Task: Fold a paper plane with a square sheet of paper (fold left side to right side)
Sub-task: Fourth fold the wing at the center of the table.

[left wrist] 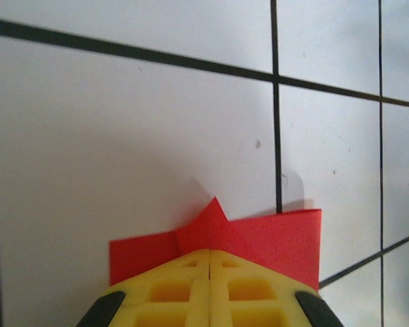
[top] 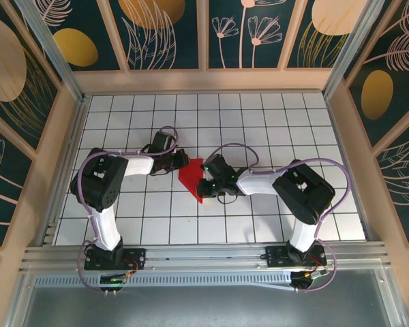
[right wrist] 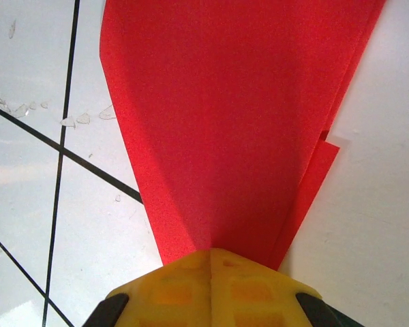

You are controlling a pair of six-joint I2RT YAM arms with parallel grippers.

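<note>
The red paper (top: 193,178) lies flat on the white gridded table (top: 273,129). It is folded to a shape that is wide at one end and comes to a point at the other. The left gripper (top: 180,161) stands at the wide end and the right gripper (top: 204,191) at the pointed end, so the two are near each other with the paper between them. Both pairs of jaws are pressed together with no gap. Around them the tiles give open room on every side. The patterned walls (top: 204,41) and the pale wooden frame (top: 204,80) are well apart from both jaws.

From the left wrist, a short strip of paper reaches out past the yellow fingers (left wrist: 180,289), and one small peak (left wrist: 215,212) rises just ahead of the tips. Beyond its edge there is bare table with black grid lines.

From the right wrist, the paper spreads wide ahead of the tips. To the right of them in that view, a second layer (right wrist: 320,170) shows under the top one. To their left, small clear flecks (right wrist: 82,120) lie on the tile.

Whether the paper is nipped between either pair of jaws or only pressed under them, I cannot tell.
</note>
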